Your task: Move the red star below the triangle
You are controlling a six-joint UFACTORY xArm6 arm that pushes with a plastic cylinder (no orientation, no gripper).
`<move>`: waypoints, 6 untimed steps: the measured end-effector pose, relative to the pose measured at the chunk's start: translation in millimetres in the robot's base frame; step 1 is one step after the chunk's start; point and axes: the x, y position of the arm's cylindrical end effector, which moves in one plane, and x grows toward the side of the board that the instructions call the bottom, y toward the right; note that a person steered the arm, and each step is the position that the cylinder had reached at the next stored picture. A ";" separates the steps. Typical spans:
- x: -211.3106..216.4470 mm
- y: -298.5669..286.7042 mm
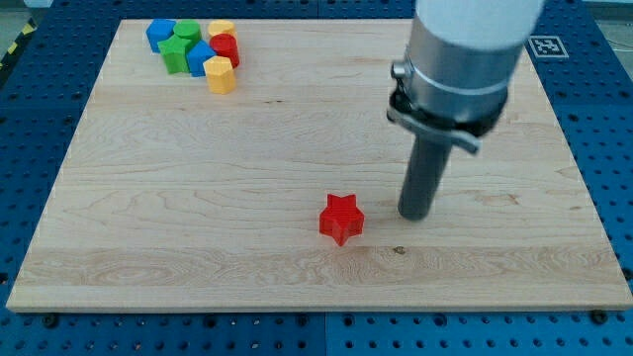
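The red star (341, 219) lies on the wooden board (198, 198), a little below the board's middle. My tip (414, 215) stands on the board just to the right of the star, apart from it by a small gap. Far off at the view's top left is a tight cluster of blocks: two blue blocks (161, 34), two green blocks, a red block (226, 48) and two yellow blocks (221, 74). I cannot make out which of them is a triangle.
The arm's grey and white body (460, 59) hangs over the board's upper right part. A blue perforated table (30, 119) surrounds the board. A marker tag (542, 44) lies at the top right.
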 end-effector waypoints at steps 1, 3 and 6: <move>16.6 -24.4; -24.9 -141.1; -73.8 -160.1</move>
